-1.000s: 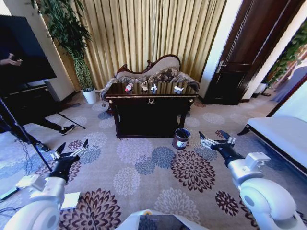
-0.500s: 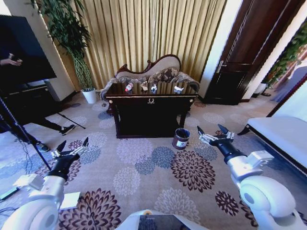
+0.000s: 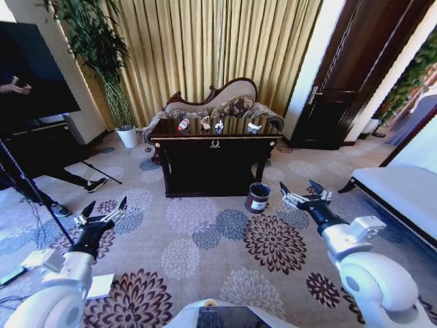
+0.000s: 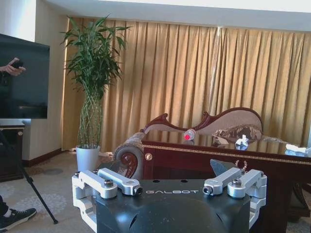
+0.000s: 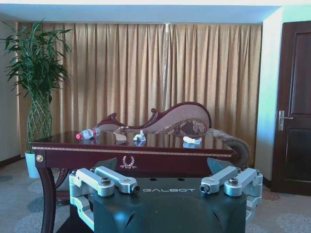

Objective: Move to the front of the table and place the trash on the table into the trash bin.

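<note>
The dark glossy table (image 3: pixel 214 156) stands ahead in front of the gold curtains. The trash lies on its top: a clear bottle (image 3: pixel 184 124) with a red cap, crumpled beige paper (image 3: pixel 205 123) and two white wrappers (image 3: pixel 219 126) (image 3: pixel 254 128). The small dark trash bin (image 3: pixel 258 197) stands on the carpet by the table's right front leg. My left gripper (image 3: pixel 104 208) hovers open over the carpet at the lower left. My right gripper (image 3: pixel 298 189) is open, just right of the bin. Both wrist views look across at the table (image 4: pixel 204 156) (image 5: pixel 131 153) and the bottle (image 4: pixel 189 134) (image 5: pixel 88 133).
An upholstered sofa (image 3: pixel 218 102) sits behind the table. A tall plant in a white pot (image 3: pixel 127 137) stands left of it. A dark TV (image 3: pixel 34 68), tripod legs and a person's shoes are at the far left. A door (image 3: pixel 348 75) and a white bench (image 3: pixel 403 191) are on the right. Patterned carpet lies between me and the table.
My right gripper has edged up and to the left, toward the bin. The left gripper and the rest of the scene are nearly unchanged.
</note>
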Robot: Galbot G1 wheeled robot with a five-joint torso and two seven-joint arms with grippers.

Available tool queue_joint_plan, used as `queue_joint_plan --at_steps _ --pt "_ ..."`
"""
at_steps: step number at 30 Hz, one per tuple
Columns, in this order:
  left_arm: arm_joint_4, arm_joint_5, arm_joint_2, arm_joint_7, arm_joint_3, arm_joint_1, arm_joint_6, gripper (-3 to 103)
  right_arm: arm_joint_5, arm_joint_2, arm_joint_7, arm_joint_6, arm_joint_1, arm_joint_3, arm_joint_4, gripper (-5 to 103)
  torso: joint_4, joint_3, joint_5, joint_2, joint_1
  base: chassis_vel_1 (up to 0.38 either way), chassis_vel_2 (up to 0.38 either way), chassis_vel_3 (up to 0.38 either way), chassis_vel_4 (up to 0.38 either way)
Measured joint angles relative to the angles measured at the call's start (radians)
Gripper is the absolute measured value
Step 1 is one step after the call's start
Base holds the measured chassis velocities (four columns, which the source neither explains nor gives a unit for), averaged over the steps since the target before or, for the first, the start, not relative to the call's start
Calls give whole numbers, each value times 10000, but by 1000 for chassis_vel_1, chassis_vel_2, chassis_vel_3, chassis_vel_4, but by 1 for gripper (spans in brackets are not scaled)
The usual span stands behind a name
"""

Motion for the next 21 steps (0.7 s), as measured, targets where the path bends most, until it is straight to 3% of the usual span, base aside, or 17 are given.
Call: queue_joint_plan --at_steps 9,21 --pt "4 2 -7 8 -42 16 -36 100 -44 19 -20 22 15 -158 0 100 1 -1 1 0 0 -85 87 75 -75" --pt "10 6 -26 58 48 16 -56 100 -262 78 -48 77 8 -343 -1 100 3 2 2 -4 5 -203 166 200 -168"
